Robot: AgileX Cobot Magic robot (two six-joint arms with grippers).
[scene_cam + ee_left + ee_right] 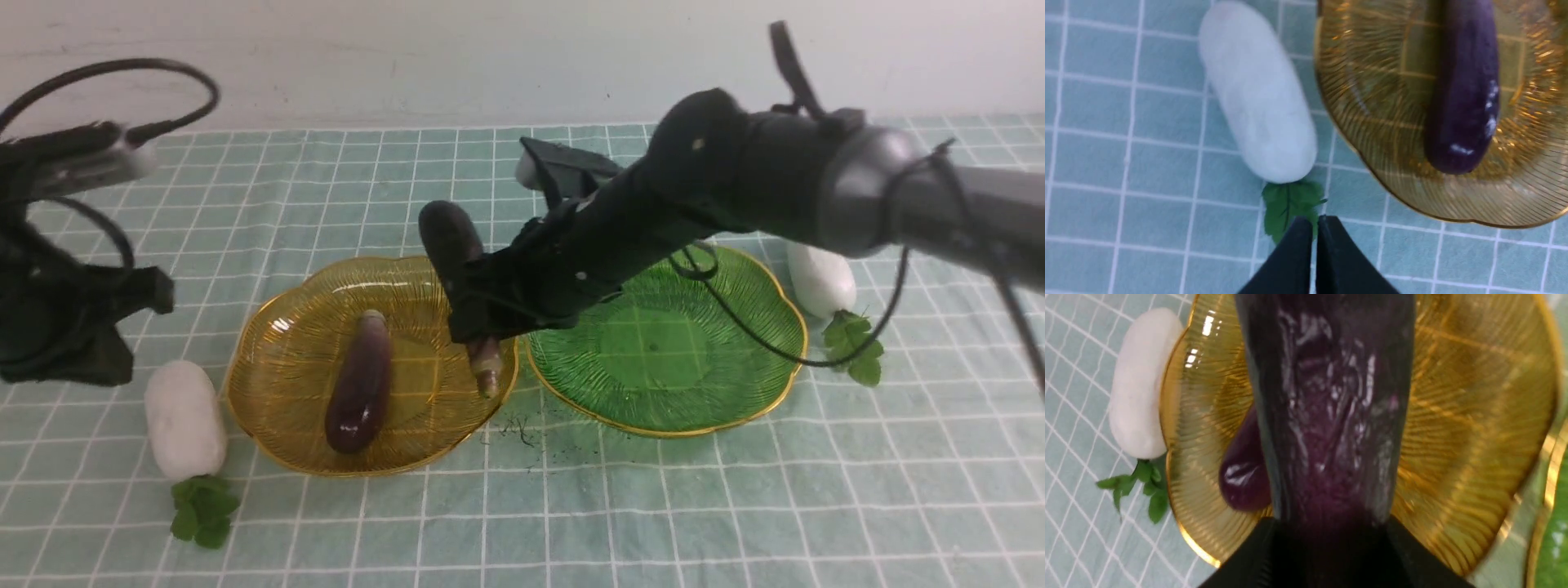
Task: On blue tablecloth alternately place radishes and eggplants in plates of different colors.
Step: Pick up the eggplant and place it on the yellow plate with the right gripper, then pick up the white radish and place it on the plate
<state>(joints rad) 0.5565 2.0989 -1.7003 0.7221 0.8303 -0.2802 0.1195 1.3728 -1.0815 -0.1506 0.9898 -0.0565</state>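
Over the amber plate (269, 359), already holding one eggplant (359, 392), our right gripper (482, 306) grasps the second eggplant (449, 233); our left gripper (1314, 232) is clenched empty, and both radishes (184, 419) (820, 278) lie unplaced.

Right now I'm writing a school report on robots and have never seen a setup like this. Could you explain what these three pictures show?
This is a robot with two arms, each ending in a two-fingered gripper. The wide picture looks forward from between the arms. The other two come from a camera on each wrist.

On a blue tablecloth sit an amber plate and a green plate. One eggplant lies in the amber plate. The right gripper is clamped on a second eggplant, above that plate's edge nearest the green one. No vegetable shows in the green plate.

A radish lies beside the amber plate, and a second radish beside the green plate. The left gripper is shut and holds nothing, up over the first radish's leaves.
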